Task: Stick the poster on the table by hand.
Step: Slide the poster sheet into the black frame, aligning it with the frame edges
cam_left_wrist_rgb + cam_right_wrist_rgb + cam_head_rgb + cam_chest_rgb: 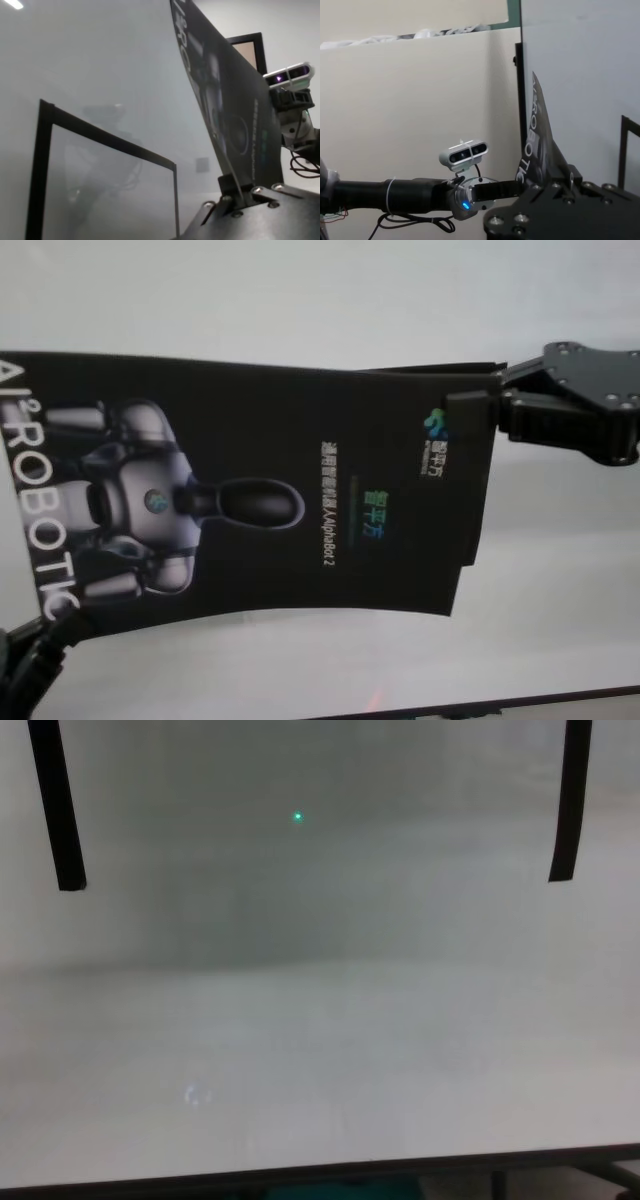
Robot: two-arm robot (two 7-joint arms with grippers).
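Note:
The poster (270,480), black and glossy with white lettering and a grey-white robot picture, hangs stretched in the air above the table (300,300). My right gripper is shut on its lower left corner. My left gripper is shut on its upper right edge. In the left wrist view the poster (225,100) rises edge-on from my left gripper (234,195). In the right wrist view the poster (540,140) curves up from my right gripper (567,176). The chest view shows the bare table (320,1020) with no poster or grippers in it.
Two narrow black strips (55,800) (570,800) lie on the tabletop at the far left and far right. The table's dark front edge (320,1178) runs along the near side. The left arm with its wrist camera (465,152) shows in the right wrist view.

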